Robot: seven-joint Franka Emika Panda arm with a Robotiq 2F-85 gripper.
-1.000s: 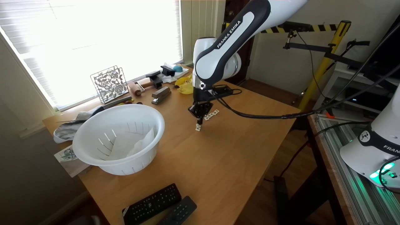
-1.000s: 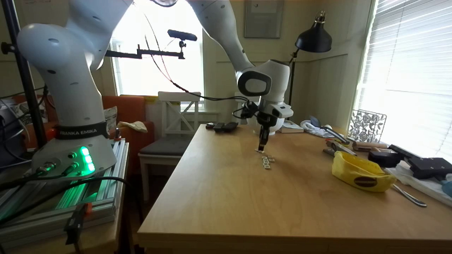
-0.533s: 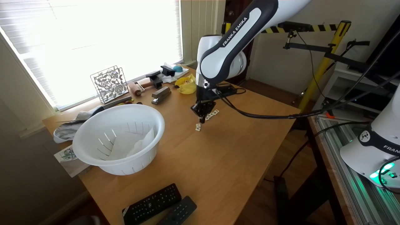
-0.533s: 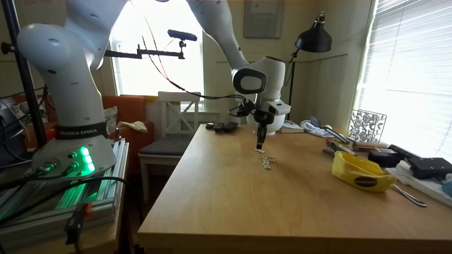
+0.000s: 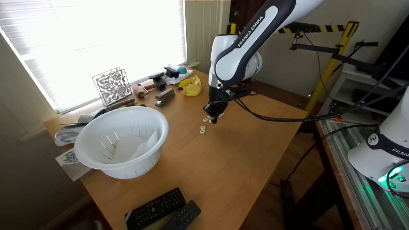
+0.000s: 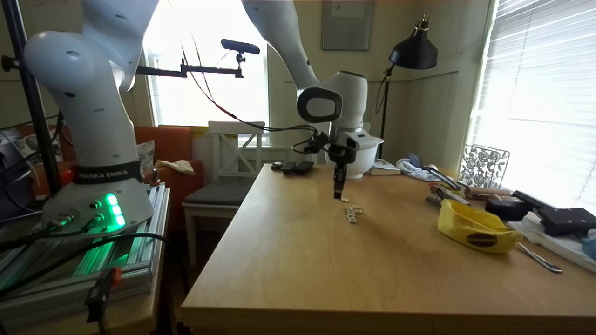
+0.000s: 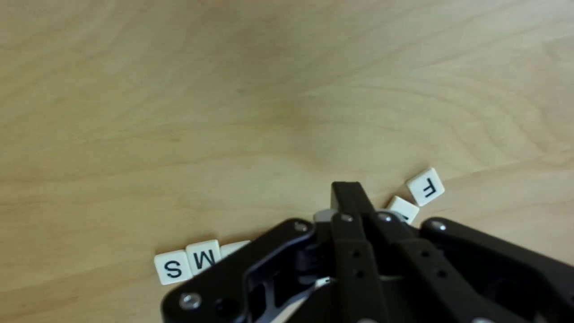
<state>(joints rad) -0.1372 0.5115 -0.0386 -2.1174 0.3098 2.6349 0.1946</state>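
Table (image 5: 236, 156), gripper (image 7: 347, 186) low over letter tiles (image 5: 202, 131); several tiles obscured.
The table's near end is cropped in an exterior view, where the arm (image 5: 250, 36) is cut off at top. A slotted white bowl (image 5: 137, 169) stands left there; the wrist (image 6: 349, 139) masks part of it in an exterior view. Gripper closed, tip meeting tip; contact with the table cannot be determined. Two black remotes (image 5: 156, 209), near, are cut off by the frame. Tiles lie just beside the gripper, some behind it. Wrist view: at left, S tile (image 7: 173, 267) legible; adjoining tile (image 7: 203, 256) could read M or W; third tile (image 7: 232, 247) mostly covered. At right, F tile (image 7: 426, 186) complete; fourth tile (image 7: 402, 207) partly hidden, its letter barely showing.
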